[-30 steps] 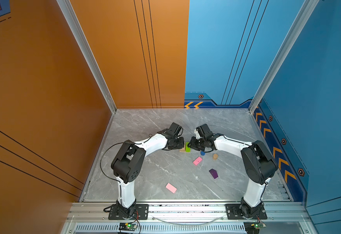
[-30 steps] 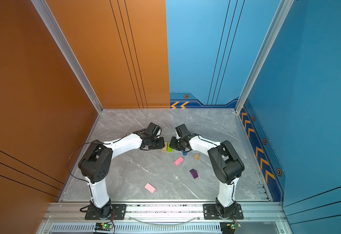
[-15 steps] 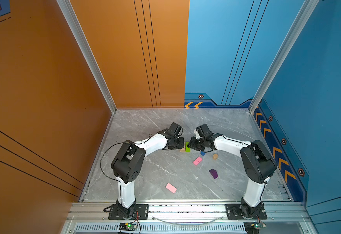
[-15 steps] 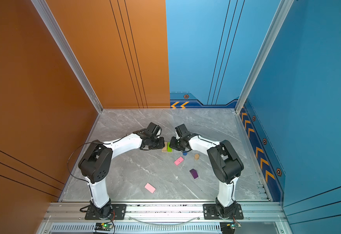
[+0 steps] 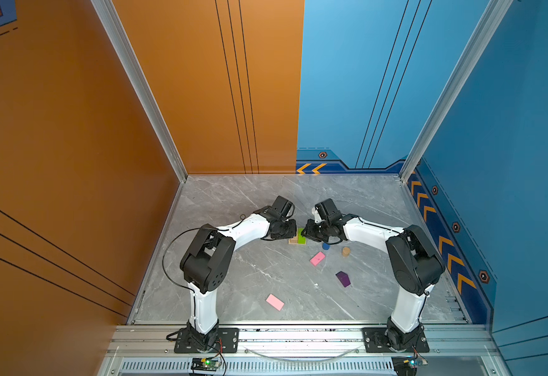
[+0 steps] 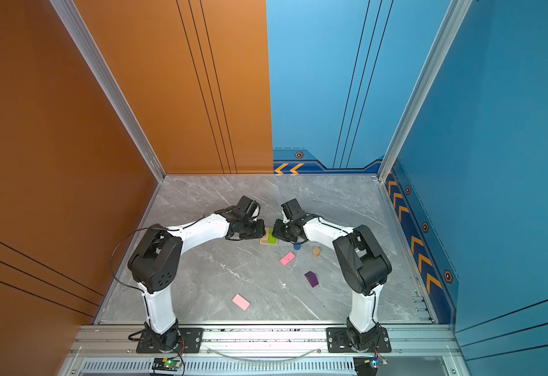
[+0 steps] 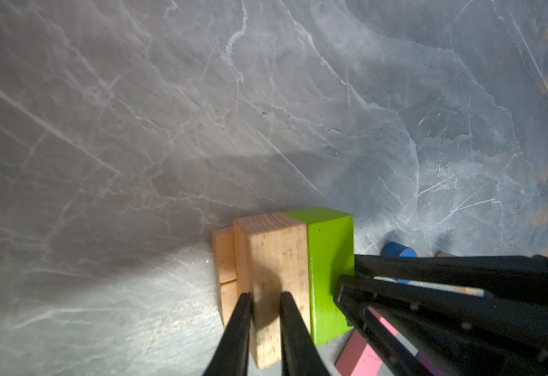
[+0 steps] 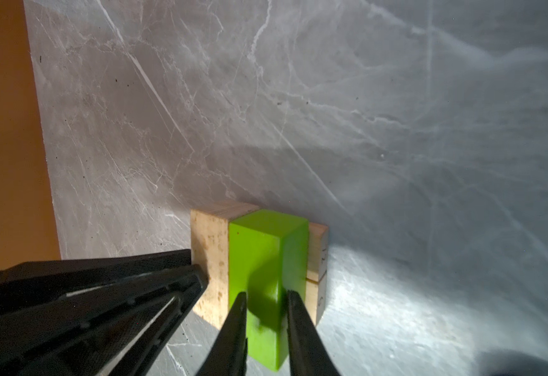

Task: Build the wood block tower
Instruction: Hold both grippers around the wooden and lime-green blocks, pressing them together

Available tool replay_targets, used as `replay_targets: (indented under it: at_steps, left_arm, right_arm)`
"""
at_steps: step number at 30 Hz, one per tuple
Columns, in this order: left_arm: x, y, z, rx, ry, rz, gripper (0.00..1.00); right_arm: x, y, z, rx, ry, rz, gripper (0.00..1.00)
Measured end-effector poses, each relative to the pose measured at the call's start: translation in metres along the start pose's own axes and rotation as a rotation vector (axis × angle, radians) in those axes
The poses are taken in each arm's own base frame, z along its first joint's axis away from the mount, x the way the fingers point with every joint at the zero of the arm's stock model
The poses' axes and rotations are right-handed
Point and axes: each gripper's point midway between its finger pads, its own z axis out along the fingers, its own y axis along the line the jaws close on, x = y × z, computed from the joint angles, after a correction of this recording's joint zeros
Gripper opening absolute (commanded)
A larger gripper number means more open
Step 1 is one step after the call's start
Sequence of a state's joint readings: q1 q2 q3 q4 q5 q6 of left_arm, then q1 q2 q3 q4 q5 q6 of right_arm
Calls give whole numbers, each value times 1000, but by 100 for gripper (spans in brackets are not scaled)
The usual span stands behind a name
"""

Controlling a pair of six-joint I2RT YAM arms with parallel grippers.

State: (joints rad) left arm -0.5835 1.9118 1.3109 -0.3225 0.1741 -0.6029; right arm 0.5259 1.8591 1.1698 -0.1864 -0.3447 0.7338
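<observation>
Left wrist view shows the left claw [image 7: 266, 294] with fingers narrowly apart over the tan bar [image 7: 276, 254], right wrist view the right claw [image 8: 264, 293] likewise over the adjoining lime-green bar [image 8: 259, 247], grip indeterminable on either; the wood block tower [image 5: 300, 237] stands at the middle of the desk [image 5: 250, 276] between both claws.

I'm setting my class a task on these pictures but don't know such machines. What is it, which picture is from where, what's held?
Two white robot arms with pincer grippers work on a grey table. Top views look down from overhead; each wrist view looks along one arm's fingers. The left gripper has its tips over a tan bar, the right gripper over the lime-green bar beside it; whether they grip is unclear. Loose: two pink slabs, blue cylinder, tan cylinder, purple peaked block.
</observation>
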Motion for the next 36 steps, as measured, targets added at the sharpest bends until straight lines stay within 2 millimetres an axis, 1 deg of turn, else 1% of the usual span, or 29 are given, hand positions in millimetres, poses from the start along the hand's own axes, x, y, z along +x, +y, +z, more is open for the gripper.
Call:
replay_targets:
  at_steps: [32,36]
  left_arm:
    - [1,-1,0,1,5,1,19]
    - [2,-1,0,2,5,2,22]
  right_arm:
    - [0,0,0,0,-1,0,25]
    - [0,0,0,0,-1,0,25]
